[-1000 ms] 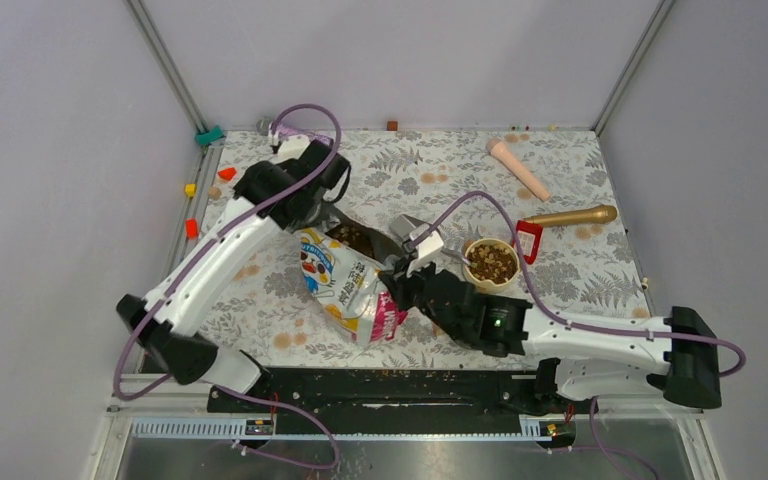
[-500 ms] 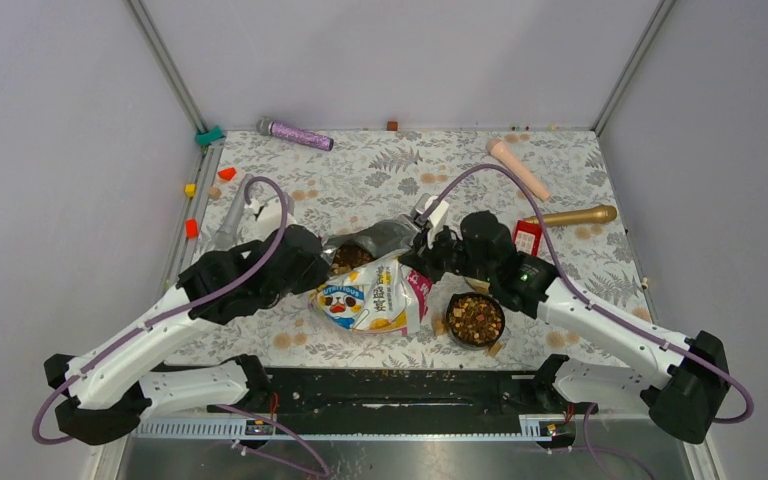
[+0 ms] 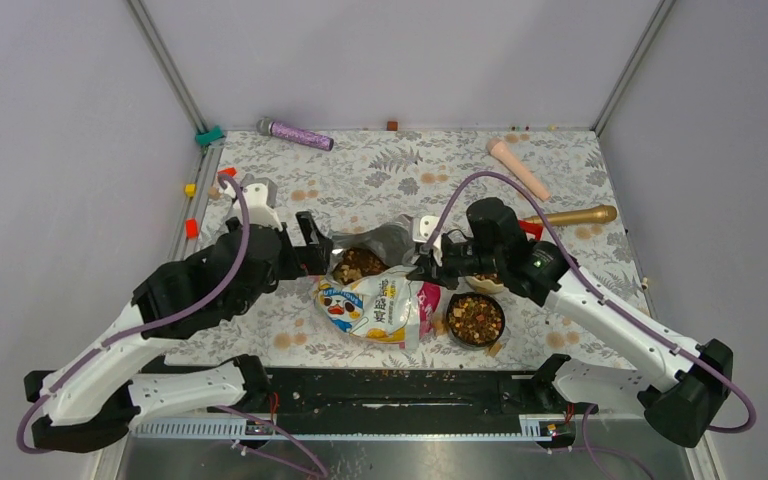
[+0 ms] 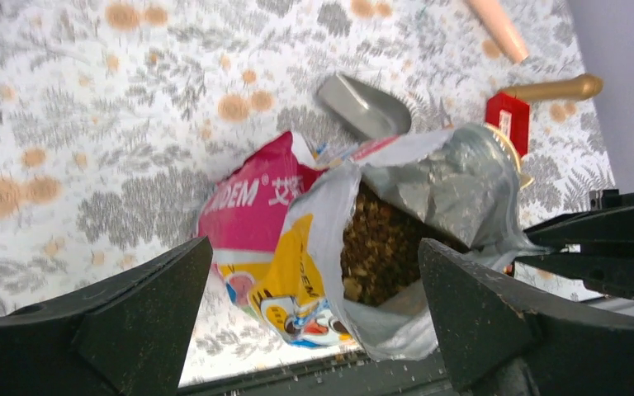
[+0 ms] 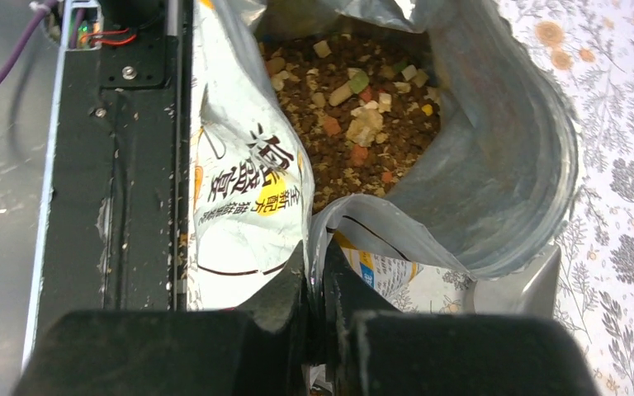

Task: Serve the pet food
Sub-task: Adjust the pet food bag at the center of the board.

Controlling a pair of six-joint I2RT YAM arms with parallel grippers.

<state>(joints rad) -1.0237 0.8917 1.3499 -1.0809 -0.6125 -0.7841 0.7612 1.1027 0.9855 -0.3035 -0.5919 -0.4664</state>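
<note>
The pet food point(image 5: 355, 115) sits mostly inside the opened bag point(image 3: 380, 302), which stands upright on the table point(image 3: 560, 160) between the two arms. More of it fills the dark bowl point(image 3: 476, 318) just beside the bag's bottom end. The right gripper point(image 5: 318, 268) is clamped shut on a thin fold of the bag's rim, while the left gripper point(image 4: 314, 244) stands wide open at the far side of the mouth, holding nothing. That leaves the mouth held by one pinch alone. As I judge it, the slick foil could slide out of that narrow grip, or the free lip could sag and close the opening. A pull by the right arm would tilt the standing bag and tip kibble onto the table rather than into the bowl. The bowl sits close under the right arm, so a low sweep could knock it. The grey scoop point(image 4: 363, 106) lies behind the bag — untouched.
</note>
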